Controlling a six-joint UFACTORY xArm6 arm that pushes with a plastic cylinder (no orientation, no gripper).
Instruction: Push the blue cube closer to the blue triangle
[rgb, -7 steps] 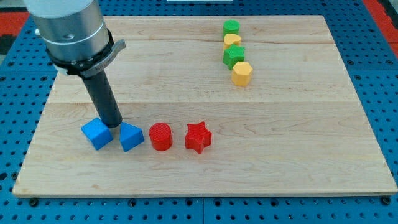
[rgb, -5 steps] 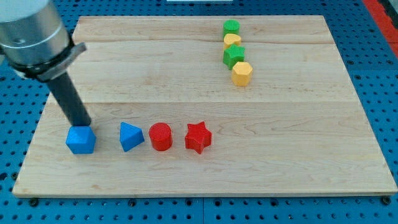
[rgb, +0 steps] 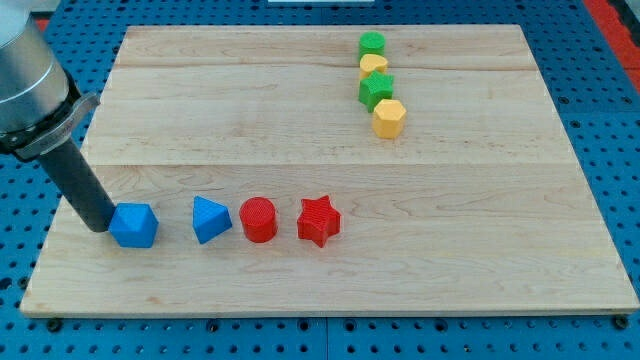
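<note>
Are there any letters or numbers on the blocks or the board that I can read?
None: no words, numbers or signs can be read on the wooden board, the blue cube, the blue triangle, the other blocks or the arm.

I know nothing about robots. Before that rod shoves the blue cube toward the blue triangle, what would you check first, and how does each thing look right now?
1. My tip is on the cube's far side from the triangle: ok, it sits at the view's left of the blue cube.
2. Tip touching the cube: cannot tell, they look adjacent.
3. Path between cube and blue triangle: ok, bare board.
4. Push line aims at the triangle: ok, tip, cube and triangle lie roughly in a row.
5. Red cylinder just beyond the triangle: not ok, an overshoot could nudge it.
</note>
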